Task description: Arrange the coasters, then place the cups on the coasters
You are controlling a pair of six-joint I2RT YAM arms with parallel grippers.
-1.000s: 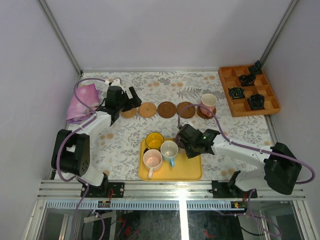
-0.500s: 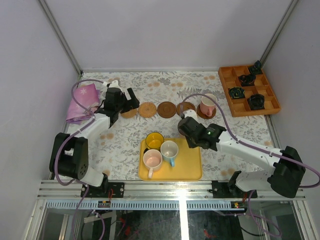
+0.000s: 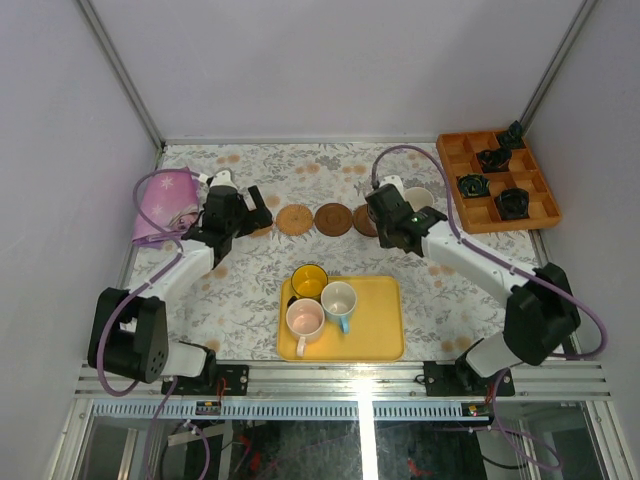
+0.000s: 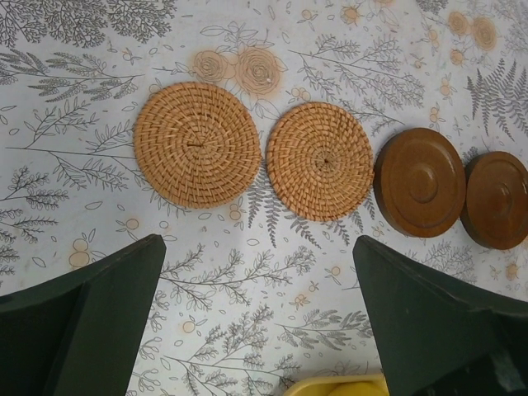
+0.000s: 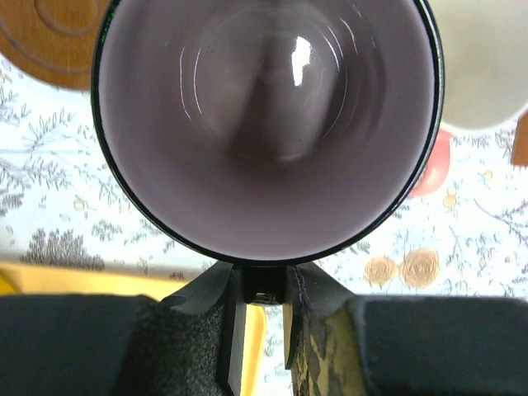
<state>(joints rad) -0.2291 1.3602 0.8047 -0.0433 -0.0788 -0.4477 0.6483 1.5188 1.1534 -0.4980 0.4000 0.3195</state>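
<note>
In the left wrist view, two woven tan coasters (image 4: pixel 196 144) (image 4: pixel 319 172) and two dark brown coasters (image 4: pixel 419 181) (image 4: pixel 495 200) lie in a row on the patterned table. My left gripper (image 4: pixel 256 247) hovers open just before them, holding nothing; from above it (image 3: pixel 250 210) is at the row's left end. My right gripper (image 5: pixel 264 289) is shut on the handle of the purple-grey cup (image 5: pixel 268 124), held over the row's right end (image 3: pixel 388 222) beside the salmon pink cup (image 3: pixel 418 200). The yellow cup (image 3: pixel 309 282), white-and-blue cup (image 3: pixel 339 300) and pale pink cup (image 3: pixel 305 319) stand on the yellow tray (image 3: pixel 375 335).
An orange wooden tray (image 3: pixel 465 190) with small black objects sits at the back right. A pink-purple cloth (image 3: pixel 165 205) lies at the left edge, behind my left arm.
My right arm has carried the purple-grey cup from beside the yellow tray up to the coaster row next to the salmon cup. My left gripper has drifted slightly left, still open.
</note>
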